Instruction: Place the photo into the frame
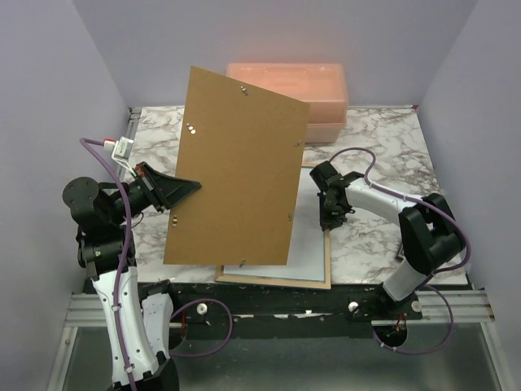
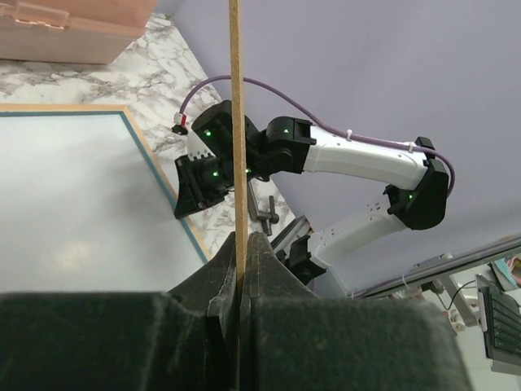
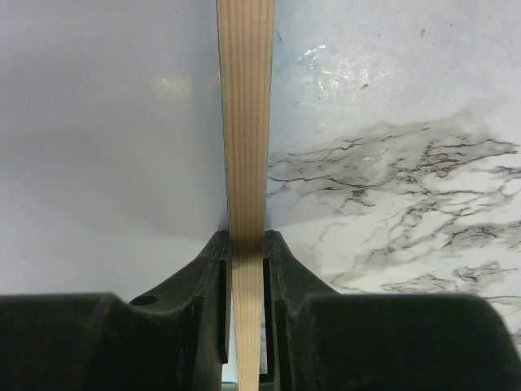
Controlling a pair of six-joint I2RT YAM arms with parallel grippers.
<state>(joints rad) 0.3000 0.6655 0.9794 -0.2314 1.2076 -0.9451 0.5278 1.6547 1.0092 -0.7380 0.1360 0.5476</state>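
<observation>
backing board held up, frame pinned flat on the marble table (image 1: pixel 383 147)
left gripper (image 2: pixel 242 244) pinches the stiff brown backing board (image 1: pixel 236 171) by its edge; right gripper (image 3: pixel 246 244) clamps the frame (image 3: pixel 246 122) by its wooden rim. the photo (image 1: pixel 311 236) seems to lie white-side up inside: thin, floppy, easily creased.

The stiff brown backing board (image 1: pixel 236 167) hangs tilted over the light wooden frame (image 1: pixel 277 281), blocking my way down, while I have open marble tabletop (image 1: pixel 383 138) to the right.
</observation>
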